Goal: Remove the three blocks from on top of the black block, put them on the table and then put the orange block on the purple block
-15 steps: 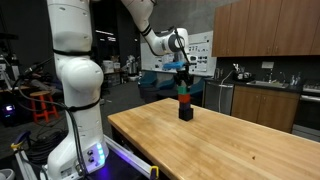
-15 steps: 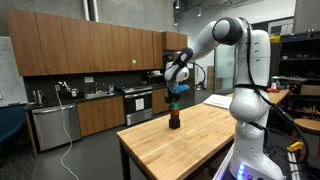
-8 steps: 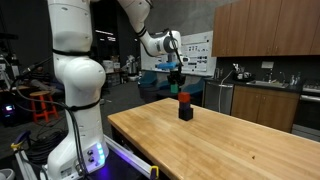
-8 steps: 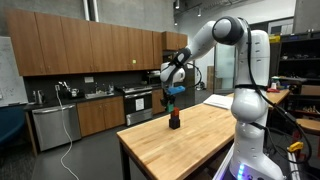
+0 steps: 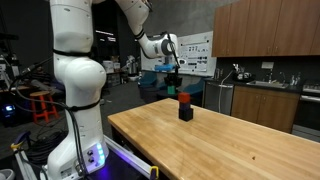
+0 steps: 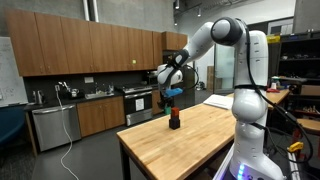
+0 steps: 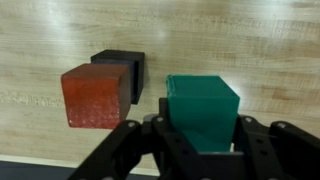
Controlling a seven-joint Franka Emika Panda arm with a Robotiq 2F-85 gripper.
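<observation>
Green block (image 7: 203, 100) sat clamped in the gripper (image 7: 200, 138), held aloft above and just beside the stack (image 5: 185, 108). Orange block (image 7: 97, 95) topped that stack, a dark block (image 7: 120, 66) beneath it, near the wooden table's (image 5: 220, 150) far end.

Light wooden table (image 5: 235, 140) — black block (image 5: 186, 115) near one corner

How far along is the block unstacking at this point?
Done: the green block is off the stack. In hand: the gripper holds it in its jaws above the table, not yet set down. Left: the orange block tops the dark cubes; it and the purple one must come off, then orange goes on purple.
</observation>
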